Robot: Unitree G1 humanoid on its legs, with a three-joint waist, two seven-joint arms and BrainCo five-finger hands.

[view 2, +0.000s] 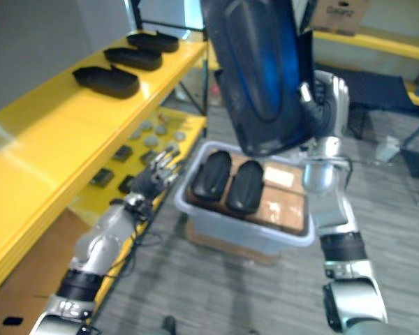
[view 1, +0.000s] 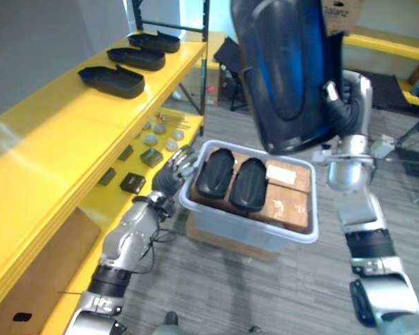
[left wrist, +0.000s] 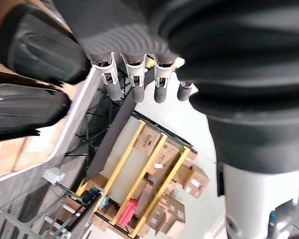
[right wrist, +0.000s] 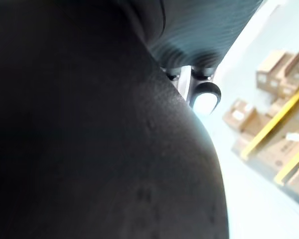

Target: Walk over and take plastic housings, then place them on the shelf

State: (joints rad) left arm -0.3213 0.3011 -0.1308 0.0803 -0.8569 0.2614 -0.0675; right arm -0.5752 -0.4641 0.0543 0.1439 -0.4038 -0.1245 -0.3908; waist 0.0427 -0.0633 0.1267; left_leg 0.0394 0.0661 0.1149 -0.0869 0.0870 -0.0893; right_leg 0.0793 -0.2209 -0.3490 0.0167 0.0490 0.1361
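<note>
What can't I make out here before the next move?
Hold of the right hand: hidden behind the raised large black plastic housing in both eye views.
That housing's top: cut off by the eye views' upper edge.
Small grey parts on the lower yellow shelf: too small to identify.

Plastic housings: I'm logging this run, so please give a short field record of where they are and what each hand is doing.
held housing: large, black, raised high above the bin
right hand: curled round the held housing's edge
left hand: open, beside the bin's left rim, holding nothing
bin housings: two, black, side by side at the bin's left end
shelf housings: three, black, in a row on the top level of the yellow shelf
</note>
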